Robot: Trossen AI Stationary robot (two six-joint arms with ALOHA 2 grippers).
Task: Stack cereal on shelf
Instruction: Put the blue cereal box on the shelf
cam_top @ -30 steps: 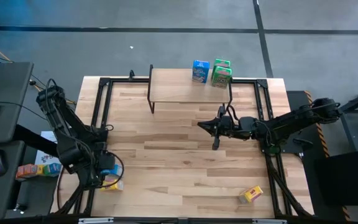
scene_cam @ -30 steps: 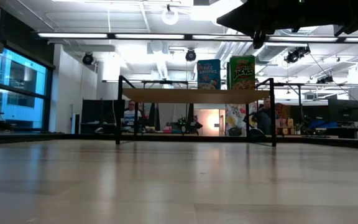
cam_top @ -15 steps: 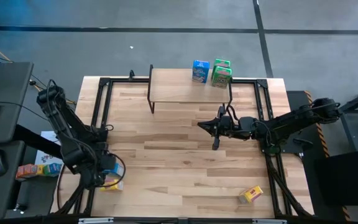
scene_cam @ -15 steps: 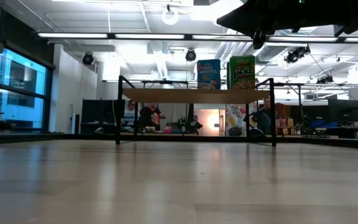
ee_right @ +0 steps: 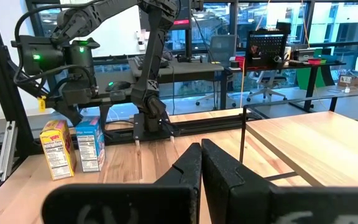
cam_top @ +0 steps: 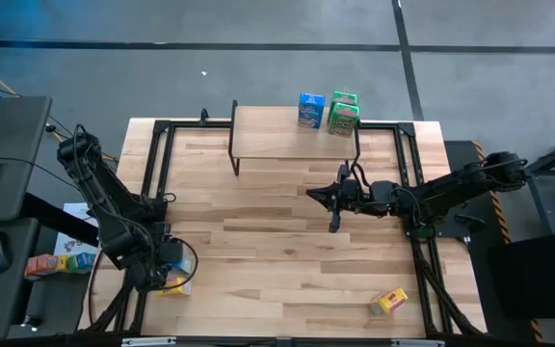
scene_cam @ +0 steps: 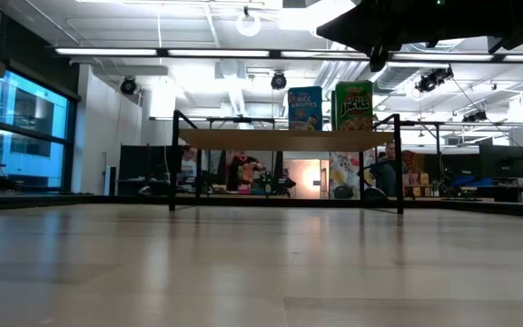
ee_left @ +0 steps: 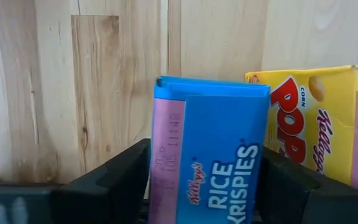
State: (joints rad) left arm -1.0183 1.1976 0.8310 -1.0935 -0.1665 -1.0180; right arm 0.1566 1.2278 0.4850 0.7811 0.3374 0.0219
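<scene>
High view: the left gripper [cam_top: 165,273] sits at the desk's [cam_top: 287,251] near-left corner; a yellow box [cam_top: 388,302] lies near-right.

Low view: blue [scene_cam: 304,108] and green boxes [scene_cam: 353,106] stand on the shelf [scene_cam: 280,138].

Left wrist view: fingers [ee_left: 114,180] flank a blue Rice Krispies box [ee_left: 207,155], touching or not I cannot tell.

Right wrist view: the right gripper [ee_right: 202,160] has its fingers pressed together.

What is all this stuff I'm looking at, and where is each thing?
blue cereal box on the shelf: one, blue, standing on the shelf's right end.
green cereal box: one, green, beside it on the shelf.
blue cereal box at the table's left edge: one, blue, between the left gripper's fingers.
yellow cereal box beside it: one, yellow with red print.
yellow cereal box near the front right: one, yellow, lying on the table.
shelf: one, light wood with black legs, at the table's back.
table: one, wood planks.
left gripper: around the blue box.
right gripper: shut, mid-table.
</scene>
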